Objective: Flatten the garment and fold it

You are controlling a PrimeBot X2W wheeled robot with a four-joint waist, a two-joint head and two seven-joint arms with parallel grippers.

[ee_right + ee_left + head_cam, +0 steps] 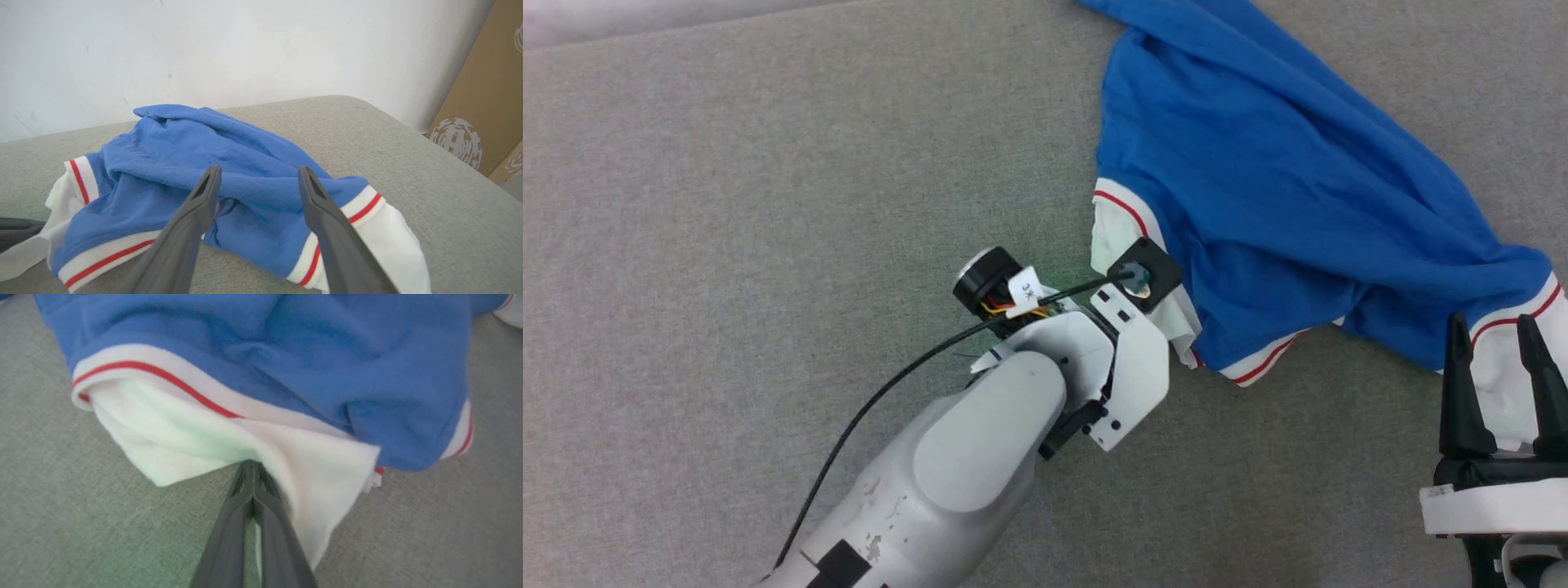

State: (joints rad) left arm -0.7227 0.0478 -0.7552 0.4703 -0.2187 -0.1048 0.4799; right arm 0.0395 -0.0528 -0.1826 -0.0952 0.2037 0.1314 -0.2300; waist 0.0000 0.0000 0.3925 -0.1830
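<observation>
Early going here: the left tool is pinched tight on the white sleeve at the garment's near-left corner. The blue jersey lies bunched and creased on the grey tabletop, with nothing flattened and no fold made. On the right, the right tool hangs spread wide over the other sleeve, gripping nothing.

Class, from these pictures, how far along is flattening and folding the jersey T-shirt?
Nothing done: the jersey T-shirt lies crumpled on the grey surface. In hand: left gripper shut on a white sleeve, right gripper open near the other. Left: spreading flat, every fold.
</observation>
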